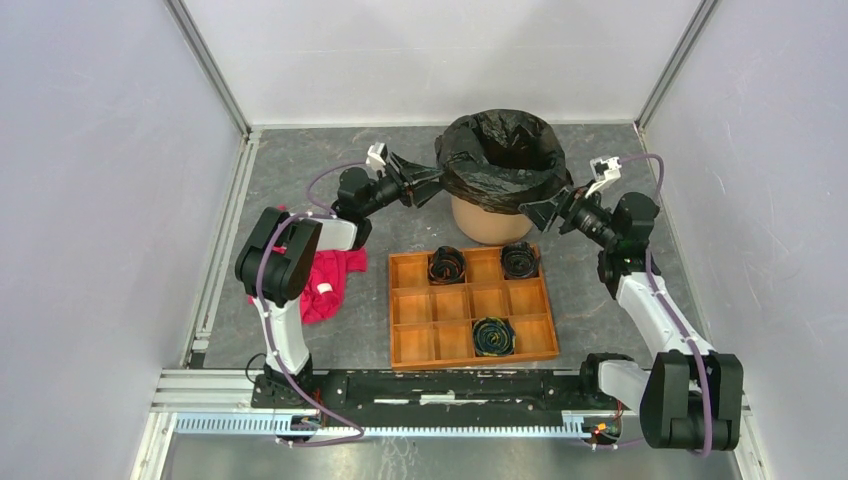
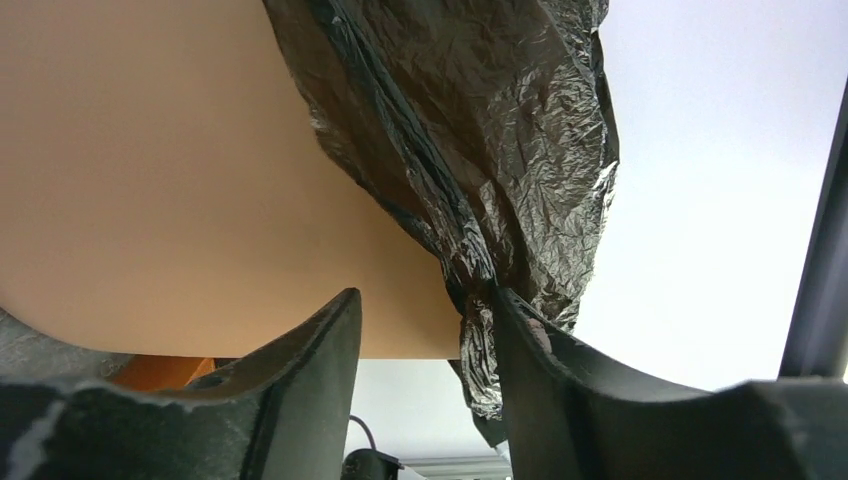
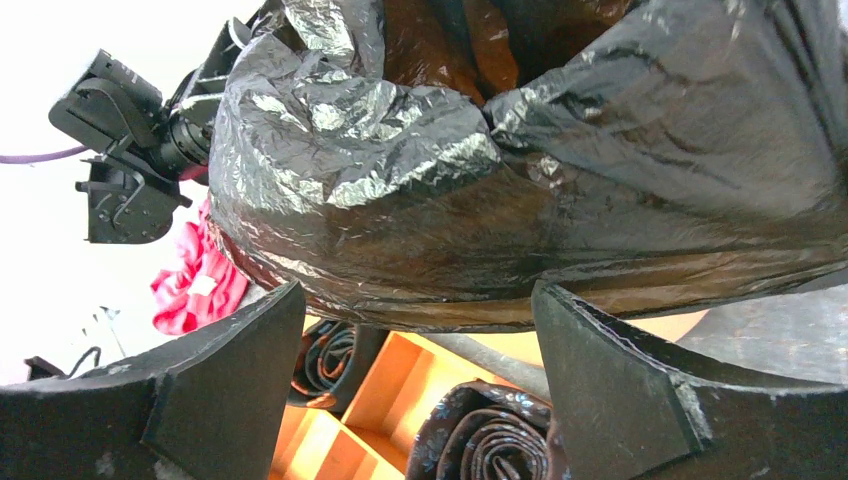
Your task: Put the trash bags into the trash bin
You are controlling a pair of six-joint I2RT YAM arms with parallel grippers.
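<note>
The black glossy trash bag [image 1: 500, 158] lines the pale orange trash bin [image 1: 480, 222] at the back middle, its film folded down over the rim. My left gripper [image 1: 430, 186] is open at the bin's left side, just under the bag's hanging edge. In the left wrist view the bag [image 2: 480, 150] hangs down over the bin wall [image 2: 160, 180], and its tail touches the inner face of one finger of the open gripper [image 2: 425, 295]. My right gripper [image 1: 536, 211] is open at the bin's right front. In the right wrist view the bag [image 3: 520, 180] bulges just above the open jaws [image 3: 418, 290].
A compartmented wooden tray [image 1: 470, 305] lies in front of the bin with three rolled ties in it, two of them [image 3: 490, 440] in the back row. A red cloth [image 1: 325, 280] lies by the left arm. Walls close in the back and both sides.
</note>
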